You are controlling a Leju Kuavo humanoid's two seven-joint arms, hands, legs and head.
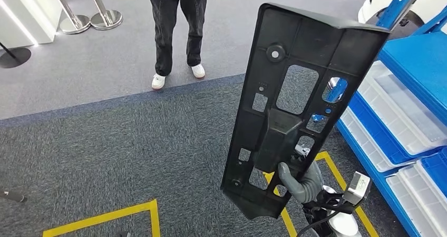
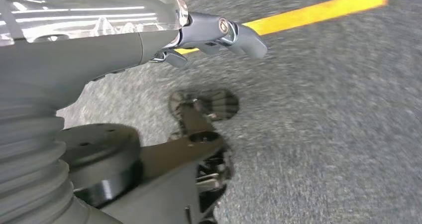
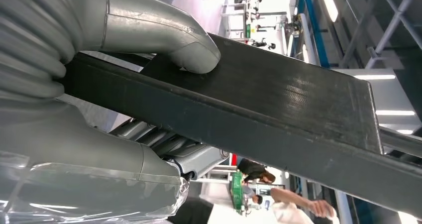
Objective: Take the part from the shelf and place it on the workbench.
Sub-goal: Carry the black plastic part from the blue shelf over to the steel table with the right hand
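In my right hand (image 1: 301, 183), low and to the right of what I see from my head, I grip the part (image 1: 295, 105), a long black plastic panel pierced with rectangular cut-outs. My thumb (image 3: 191, 52) presses on one flat face while my fingers (image 3: 164, 142) wrap the other, so the panel is clamped near its lower end. From that grip its long axis runs almost straight up and away from my hand, leaning slightly to the right, with the wider flanged end at the top and the narrower end hanging just below my hand. Beside it on the right stands the blue shelf (image 1: 416, 73) with its pale trays (image 1: 400, 110). The workbench is nowhere in sight, so I judge the carry is not yet finished and the panel's tall free end is what I must watch when turning. My left hand (image 2: 219, 35) hangs over the grey carpet (image 2: 323, 124) near a yellow floor line (image 2: 318, 12), holding nothing, fingers loosely extended. A person (image 1: 176, 26) stands well ahead.
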